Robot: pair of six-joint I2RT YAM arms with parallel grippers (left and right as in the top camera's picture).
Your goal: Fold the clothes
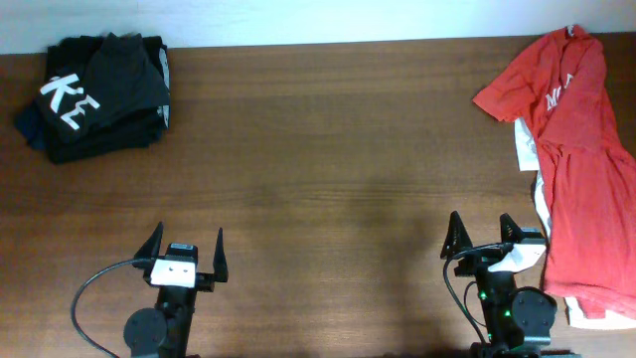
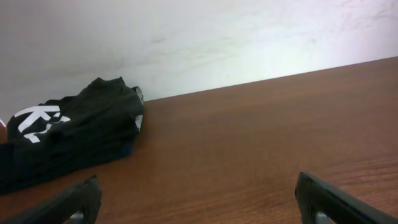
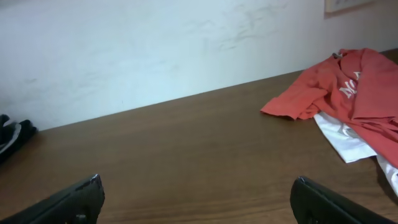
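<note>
The brown wooden desk [image 1: 328, 149] fills the overhead view. At its 3 o'clock edge a red T-shirt [image 1: 586, 169] lies spread over some white cloth [image 1: 524, 149]. The clothes [image 1: 99, 94] sit in the corner at 10 o'clock as a dark folded bundle. Its long axis runs roughly from 8 to 2 o'clock, and the white "KE" is on the end nearer 8 o'clock, tilted.

Both arms are raised above the desk at the 6 o'clock edge, pointing straight towards 12. The left claw [image 1: 188, 239] has its fingers spread wide with nothing between them. The bundle lies well apart from it, out towards 11 o'clock. The right claw [image 1: 481, 227] is likewise spread and empty. It is just beside the red shirt's lower part, and the dark bundle is far across the desk at its 10 o'clock.
</note>
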